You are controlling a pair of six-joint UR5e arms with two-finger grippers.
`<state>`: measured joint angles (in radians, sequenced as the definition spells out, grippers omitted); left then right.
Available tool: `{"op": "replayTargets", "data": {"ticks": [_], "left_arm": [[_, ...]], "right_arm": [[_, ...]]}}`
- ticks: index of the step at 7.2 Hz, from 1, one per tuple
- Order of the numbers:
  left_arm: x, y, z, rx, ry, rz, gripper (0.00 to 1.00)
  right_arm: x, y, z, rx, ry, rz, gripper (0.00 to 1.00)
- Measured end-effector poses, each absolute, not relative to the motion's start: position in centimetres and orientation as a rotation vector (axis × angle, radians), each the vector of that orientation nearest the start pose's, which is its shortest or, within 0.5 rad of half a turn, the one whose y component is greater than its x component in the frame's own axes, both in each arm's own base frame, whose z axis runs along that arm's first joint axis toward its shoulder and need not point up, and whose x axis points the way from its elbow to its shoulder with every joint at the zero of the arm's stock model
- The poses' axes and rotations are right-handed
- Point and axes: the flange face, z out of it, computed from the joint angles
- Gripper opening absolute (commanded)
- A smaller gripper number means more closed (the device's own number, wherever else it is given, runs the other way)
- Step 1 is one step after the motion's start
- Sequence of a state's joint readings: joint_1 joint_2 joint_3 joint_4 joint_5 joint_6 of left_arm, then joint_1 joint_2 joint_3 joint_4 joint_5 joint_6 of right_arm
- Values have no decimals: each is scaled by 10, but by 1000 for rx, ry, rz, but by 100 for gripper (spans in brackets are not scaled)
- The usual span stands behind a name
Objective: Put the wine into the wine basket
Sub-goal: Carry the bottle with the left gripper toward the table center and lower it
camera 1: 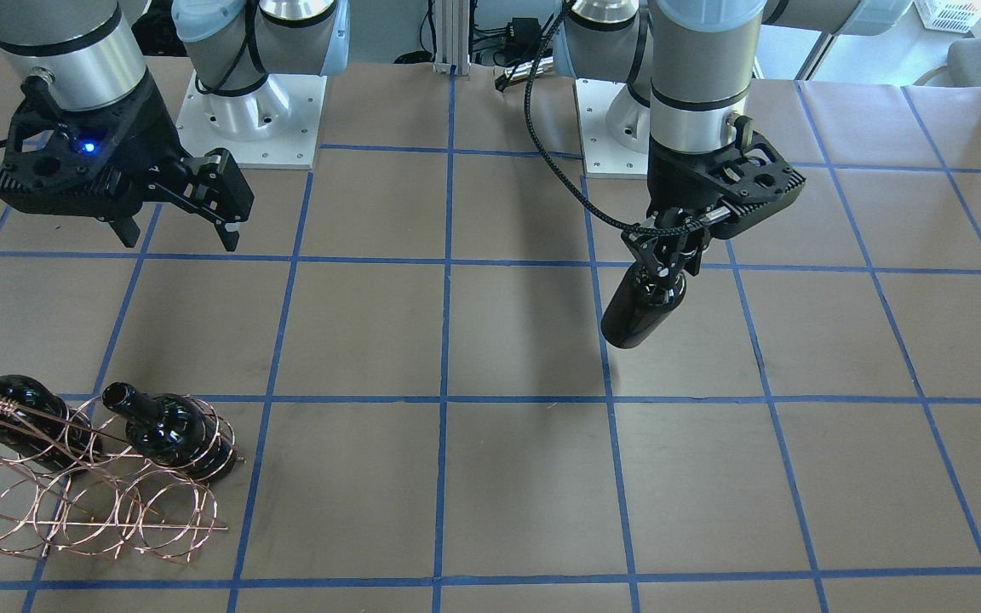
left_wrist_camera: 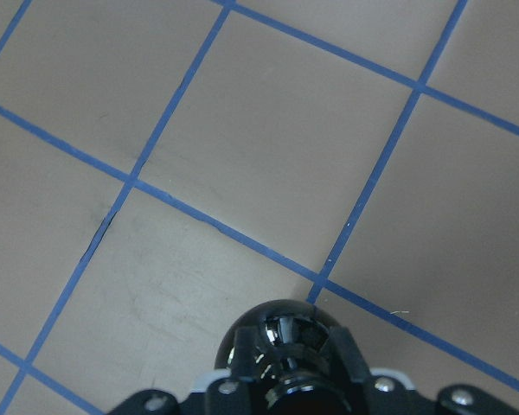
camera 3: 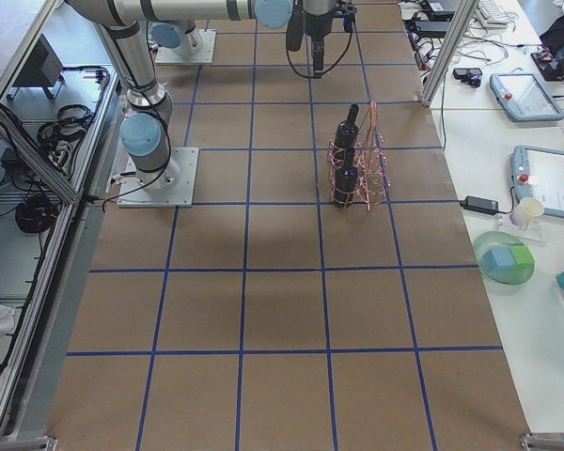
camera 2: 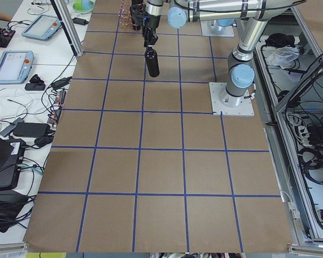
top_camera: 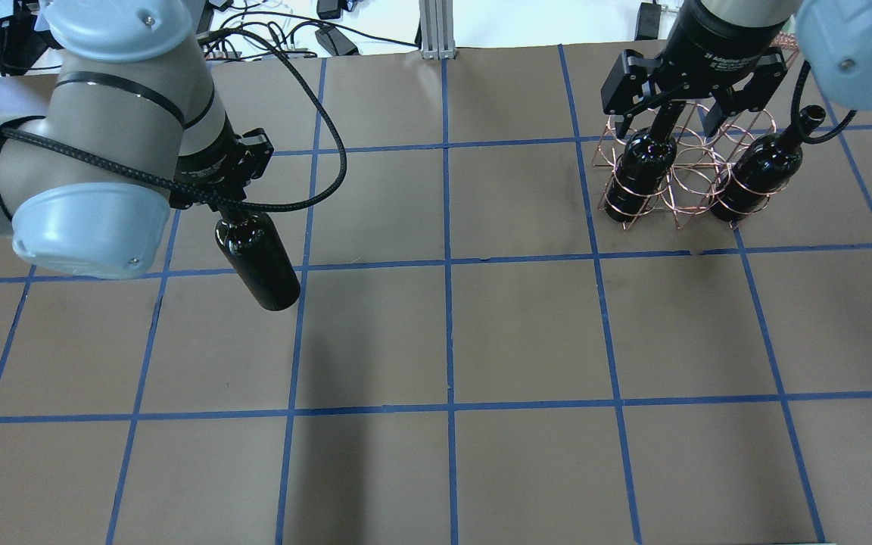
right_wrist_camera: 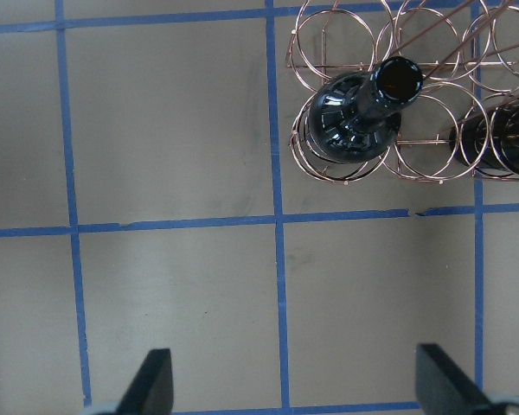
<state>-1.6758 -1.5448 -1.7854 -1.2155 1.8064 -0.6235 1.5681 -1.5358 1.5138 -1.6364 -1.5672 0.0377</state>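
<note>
My left gripper [top_camera: 233,214] is shut on the neck of a glossy near-black wine bottle [top_camera: 258,261] and holds it tilted above the table on the left. The front view shows the same gripper [camera 1: 668,258] and bottle [camera 1: 642,313], and the left wrist view shows the bottle's shoulders [left_wrist_camera: 281,333]. The copper wire wine basket [top_camera: 692,172] stands at the far right with two bottles upright in it [top_camera: 644,170] [top_camera: 761,174]. My right gripper [top_camera: 689,113] is open and empty, high above the table beside the basket. The right wrist view shows the basket's left bottle [right_wrist_camera: 355,117] from above.
The table [top_camera: 443,341] is brown paper with a blue tape grid. The arm bases [camera 1: 252,111] stand at its robot side. Benches with tablets and cables [camera 2: 16,64] run beside the table in the side views.
</note>
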Motion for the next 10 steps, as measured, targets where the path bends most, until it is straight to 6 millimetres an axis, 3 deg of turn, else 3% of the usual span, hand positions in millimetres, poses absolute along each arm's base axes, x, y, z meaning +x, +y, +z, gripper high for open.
{"op": "replayTargets", "data": {"ticks": [5,10], "left_arm": [[-164,-444,412,-1055,2778,-318,3],[-173,-439,397,-1097,2762,-290,3]], "right_arm": [[131,-514,509,66,3133,-148,100],[130,-515,509,54,3135,-150,100]]}}
